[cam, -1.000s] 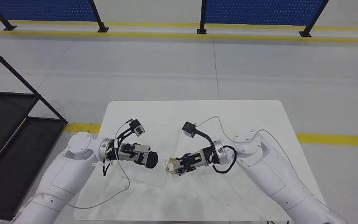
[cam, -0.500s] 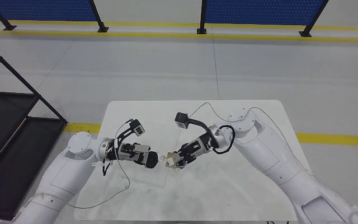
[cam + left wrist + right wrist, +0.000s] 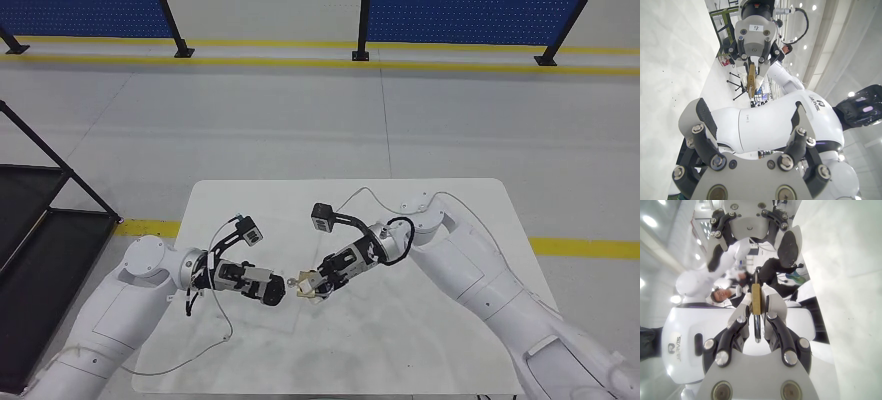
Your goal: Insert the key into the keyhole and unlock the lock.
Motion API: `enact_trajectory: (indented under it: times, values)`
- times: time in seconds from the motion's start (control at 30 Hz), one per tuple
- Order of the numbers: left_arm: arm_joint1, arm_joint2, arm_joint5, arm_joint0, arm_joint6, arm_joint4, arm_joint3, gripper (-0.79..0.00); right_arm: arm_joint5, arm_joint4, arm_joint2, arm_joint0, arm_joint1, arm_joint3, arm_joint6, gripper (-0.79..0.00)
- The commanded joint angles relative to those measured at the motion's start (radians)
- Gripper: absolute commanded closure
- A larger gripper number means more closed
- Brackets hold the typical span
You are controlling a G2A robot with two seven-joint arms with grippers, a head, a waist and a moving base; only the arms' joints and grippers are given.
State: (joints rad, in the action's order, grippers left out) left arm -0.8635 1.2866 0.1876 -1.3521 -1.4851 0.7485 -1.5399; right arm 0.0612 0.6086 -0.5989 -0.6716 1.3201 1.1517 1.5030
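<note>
Left wrist view: left pincer (image 3: 751, 110) spread wide, nothing between its pads (image 3: 705, 111). Facing it, a little apart, right pincer (image 3: 752, 82) pinching the brass lock (image 3: 751, 73) by its flat sides. Both hang above the bench (image 3: 430, 330), near its middle, tips pointing at each other.

Right wrist view: lock body seen edge-on, clamped square in the pincer. Shackle (image 3: 757, 330) runs back toward the wrist and looks closed. A thin dark metal blade, taken for the key (image 3: 755, 278), stands out of the lock's far end, toward the left pincer. It seems seated in the lock; how deep cannot be told.

Judgement: insertion appears done, turning not yet. The step in hand is for the left pincer to take the key's head and twist.

To do it well:
- Line the left pincer's axis with the key shank, so the twist is pure rotation with no side load on the blade.
- Key head is thin: meet its flat faces with the pads, not its edges, or it slips.
- Close on the head only, short of the brass.
- Right pincer must resist the torque; its grip on the flat sides suits that.
- Press slightly inward while turning, in case the key is not fully home.
- Watch the shackle for release.
</note>
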Motion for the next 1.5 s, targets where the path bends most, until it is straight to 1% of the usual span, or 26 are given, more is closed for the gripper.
enact_trajectory:
  times: [0.0,0.17,0.2,0.23,0.27,0.33,0.37,0.47,0.67,0.83,1.33,1.43,1.47]
  values:
    - [-0.002,-0.002,0.013,0.002,0.002,0.005,0.002,-0.785,0.004,0.006,0.003,0.0,0.004,-0.01,0.008,0.0]
    - [-0.006,-0.011,0.028,0.014,-0.018,0.014,0.011,-0.785,0.014,0.003,0.008,0.001,0.012,-0.028,0.014,0.0]
    - [-0.007,-0.013,0.031,0.016,-0.019,0.014,0.013,-0.72,0.015,0.002,0.008,0.001,0.013,-0.031,0.013,0.0]
    - [-0.007,-0.013,0.032,0.018,-0.02,0.014,0.014,-0.499,0.015,-0.001,0.008,0.001,0.014,-0.032,0.013,0.0]
    - [-0.008,-0.014,0.035,0.019,-0.023,0.013,0.013,-0.379,0.016,-0.003,0.007,0.001,0.015,-0.033,0.013,0.0]
    - [-0.009,-0.014,0.037,0.021,-0.024,0.013,0.015,-0.24,0.015,-0.005,0.005,0.0,0.016,-0.036,0.011,0.0]
    - [-0.009,-0.014,0.037,0.021,-0.024,0.011,0.016,-0.237,0.016,-0.006,0.004,0.0,0.016,-0.036,0.011,0.0]
    - [-0.01,-0.016,0.035,0.022,-0.023,0.01,0.018,-0.191,0.015,-0.011,-0.001,-0.002,0.017,-0.035,0.009,0.0]
    - [-0.013,-0.02,0.029,0.028,-0.029,0.012,0.024,-0.16,0.013,-0.027,-0.009,-0.01,0.016,-0.029,0.003,0.0]
    - [-0.014,-0.025,0.025,0.035,-0.035,0.002,0.034,-0.114,0.013,-0.032,-0.015,-0.018,0.016,-0.027,0.005,0.0]
    - [-0.024,-0.052,0.02,0.059,-0.038,-0.01,0.066,-0.114,0.018,-0.044,-0.027,-0.032,0.019,-0.021,0.014,0.0]
    - [-0.025,-0.057,0.018,0.063,-0.038,-0.013,0.069,-0.095,0.016,-0.046,-0.029,-0.034,0.019,-0.019,0.014,0.0]
    - [-0.026,-0.059,0.017,0.064,-0.04,-0.013,0.069,-0.077,0.015,-0.047,-0.029,-0.034,0.02,-0.018,0.013,0.0]
